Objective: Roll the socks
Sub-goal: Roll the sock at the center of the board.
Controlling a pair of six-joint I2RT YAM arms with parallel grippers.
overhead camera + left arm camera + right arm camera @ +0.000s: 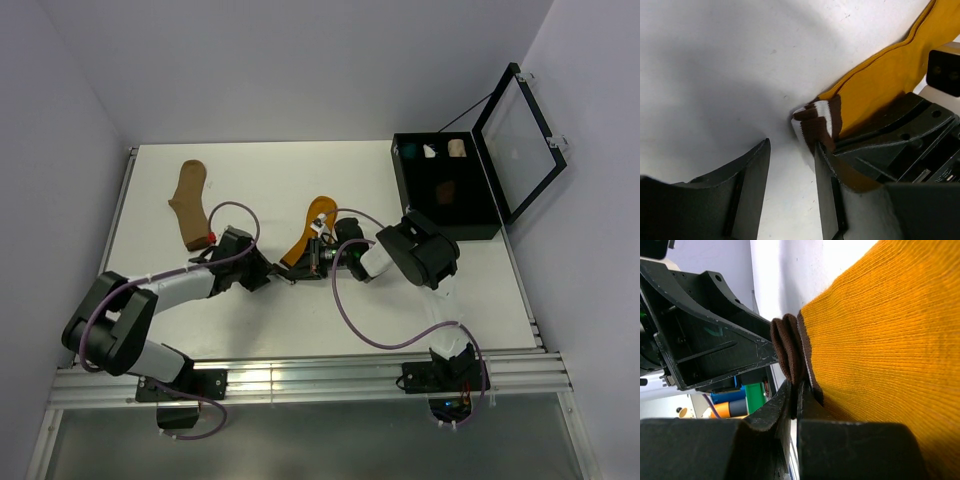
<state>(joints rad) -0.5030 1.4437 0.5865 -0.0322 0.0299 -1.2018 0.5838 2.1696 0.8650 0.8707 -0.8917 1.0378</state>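
1. Closest to the lens in its own wrist view, the right tool (794, 400) has its two fingers pressed together on the folded brown cuff (789, 347) of the mustard-orange sock (880, 340). Only the very end of the cuff is in the pinch.
2. Seen from the left wrist, the left tool (791, 150) sits low over the desk (715, 60) with its fingers spread and nothing between them. The striped cuff lies just beside the finger on the sock's side, perhaps touching it.
3. From above, the mustard-orange sock lies near the middle of the desk. Its toe points away from the arms and its cuff end sits where the two tools meet.
4. A tan sock (189, 205) lies flat at the far left, close beside the left tool but well apart from the right one. A black box (445, 225) stands at the far right with its lid up, holding small bundles too small to identify.
5. The step in hand looks like the start of the roll on the orange sock: the cuff is folded over once and the rest lies flat.
6. The next move calls for turning the pinched cuff toward the toe. The left tool would need to close on or press the roll's free side, or the thin knit may spring open
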